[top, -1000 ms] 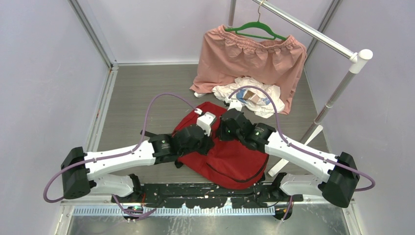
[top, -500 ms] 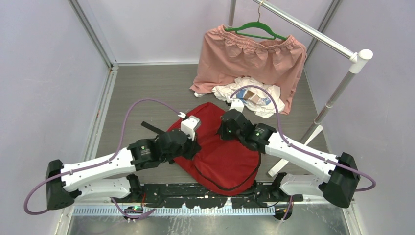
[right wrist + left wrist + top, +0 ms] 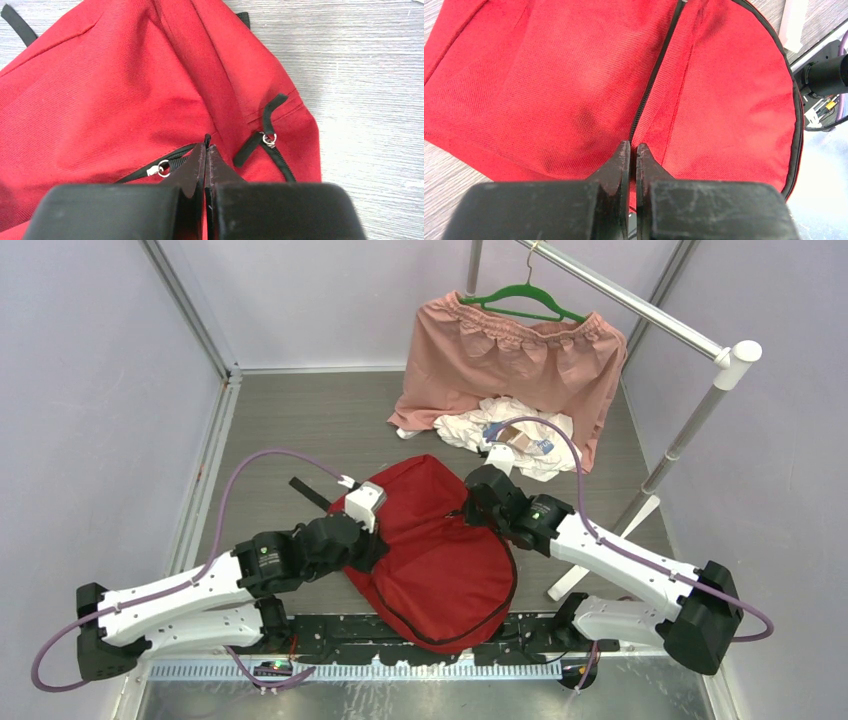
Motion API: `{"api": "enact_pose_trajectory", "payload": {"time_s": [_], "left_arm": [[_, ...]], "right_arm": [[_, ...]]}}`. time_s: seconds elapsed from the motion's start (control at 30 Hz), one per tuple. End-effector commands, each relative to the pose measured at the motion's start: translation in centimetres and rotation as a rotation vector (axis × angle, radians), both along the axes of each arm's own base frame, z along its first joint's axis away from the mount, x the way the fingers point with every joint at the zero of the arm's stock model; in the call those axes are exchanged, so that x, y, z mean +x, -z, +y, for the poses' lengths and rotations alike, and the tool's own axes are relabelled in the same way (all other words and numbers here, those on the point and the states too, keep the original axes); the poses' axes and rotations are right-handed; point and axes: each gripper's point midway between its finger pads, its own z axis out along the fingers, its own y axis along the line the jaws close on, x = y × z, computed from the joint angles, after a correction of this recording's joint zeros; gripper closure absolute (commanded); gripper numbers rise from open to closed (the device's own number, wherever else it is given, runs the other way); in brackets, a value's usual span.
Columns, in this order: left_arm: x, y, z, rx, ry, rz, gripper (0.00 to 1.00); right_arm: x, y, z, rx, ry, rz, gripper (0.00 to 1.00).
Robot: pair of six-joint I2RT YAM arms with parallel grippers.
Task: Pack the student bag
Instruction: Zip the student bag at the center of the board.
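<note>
On the table [image 3: 290, 430], red bag [image 3: 440, 565] pinched from two sides
Bag lies mid-table, just ahead of the arm bases [image 3: 420, 630], a pink garment [image 3: 510, 360] hanging behind it. Left claw [image 3: 633, 146] is closed tight on fabric by the black zipper [image 3: 655, 82] at the bag's left edge; right claw [image 3: 206, 146] is closed tight on a small black tab [image 3: 207, 136] at its far right corner, fabric tented to the tips

Lab test booth: plain walls [image 3: 80, 390] and bare metal framing [image 3: 190, 315].

left gripper [image 3: 633, 147] drawn back leftward, student bag [image 3: 440, 560] dragged along, flatter
</note>
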Motion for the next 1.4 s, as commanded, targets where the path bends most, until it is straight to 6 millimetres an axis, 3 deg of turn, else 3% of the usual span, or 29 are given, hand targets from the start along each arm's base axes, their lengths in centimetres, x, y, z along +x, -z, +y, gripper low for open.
{"api": "enact_pose_trajectory", "payload": {"time_s": [0.0, 0.27, 0.63, 0.83, 0.93, 1.07, 1.1, 1.17, 1.37], "left_arm": [[0.3, -0.5, 2.1, 0.006, -0.064, -0.024, 1.0], [0.6, -0.7, 2.3, -0.013, -0.086, -0.04, 1.0], [0.8, -1.2, 4.8, 0.006, -0.141, -0.076, 1.0], [0.6, -1.6, 3.9, -0.022, -0.109, -0.075, 1.0], [0.7, -1.5, 3.4, -0.002, -0.102, -0.069, 1.0], [0.7, -1.8, 2.9, 0.011, -0.084, -0.061, 0.99], [0.7, -1.8, 2.8, 0.014, -0.081, -0.061, 0.85], [0.8, -1.9, 2.7, 0.023, -0.083, -0.056, 0.78], [1.1, -2.4, 2.9, 0.02, -0.09, -0.081, 0.67]], "right_arm": [[0.5, -0.7, -1.9, -0.04, 0.048, -0.044, 0.99], [0.4, -0.2, -0.6, -0.005, 0.013, -0.017, 0.99], [0.6, -0.4, -1.0, -0.017, 0.03, -0.024, 0.99], [0.7, -1.0, -0.6, -0.014, 0.015, -0.022, 0.99], [0.7, -1.5, -0.5, -0.014, 0.018, -0.017, 0.87], [0.5, -2.8, -1.1, -0.011, 0.037, -0.029, 0.55], [0.5, -3.2, -1.4, -0.008, 0.046, -0.039, 0.49], [0.5, -3.9, -2.0, -0.012, 0.071, -0.05, 0.38], [0.8, -5.6, -4.6, -0.066, 0.19, -0.079, 0.21]]}}
